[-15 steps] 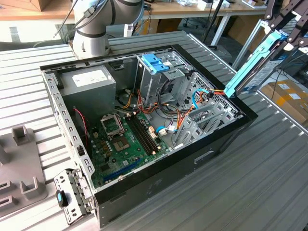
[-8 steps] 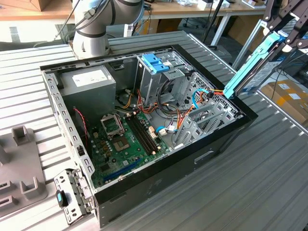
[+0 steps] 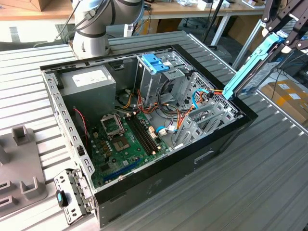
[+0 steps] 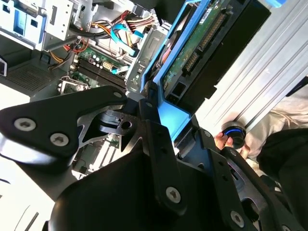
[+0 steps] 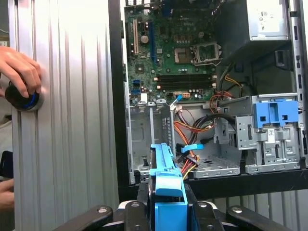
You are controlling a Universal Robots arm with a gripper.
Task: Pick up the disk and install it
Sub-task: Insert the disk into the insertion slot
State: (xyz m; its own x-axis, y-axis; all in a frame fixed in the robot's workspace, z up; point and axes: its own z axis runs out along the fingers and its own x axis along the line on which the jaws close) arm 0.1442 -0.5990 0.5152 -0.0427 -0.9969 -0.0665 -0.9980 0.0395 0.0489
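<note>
There it is, upper right of the exterior view: the black gripper [image 3: 281, 39] is clamped on the flat silver-grey metal disk with blue plastic side rails [image 3: 248, 72]. The disk slants down from the fingers, its lower end at the rim of the open black computer case [image 3: 192, 163].

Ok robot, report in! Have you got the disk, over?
Gripper shut on the disk. Disk tilted above the computer case's edge, not installed yet. Loose cables inside near the disk; a hand on a round button beside the case.
</note>
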